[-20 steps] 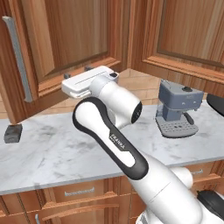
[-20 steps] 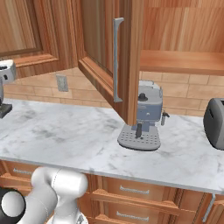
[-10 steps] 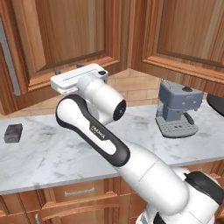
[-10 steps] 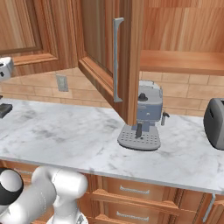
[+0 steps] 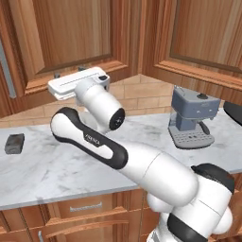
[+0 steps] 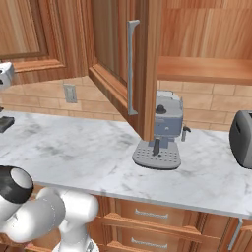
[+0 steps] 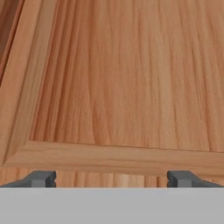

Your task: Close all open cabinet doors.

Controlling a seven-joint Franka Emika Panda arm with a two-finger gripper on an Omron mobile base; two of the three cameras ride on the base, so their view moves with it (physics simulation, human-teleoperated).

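the gripper (image 7: 111,178), fingers spread wide and empty, faces the left cabinet door (image 5: 71,40) near its lower rail. push flat and steady until flush; another door (image 6: 125,64) stands open above the coffee machine (image 6: 161,133).

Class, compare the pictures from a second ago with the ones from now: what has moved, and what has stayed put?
The arm has swung left and its hand has pushed the left cabinet door further shut; the gripper, fingers spread, faces that door's panel with nothing grasped. The other cabinet door stays wide open in front of the coffee machine. The toaster and the small dark block have not moved.
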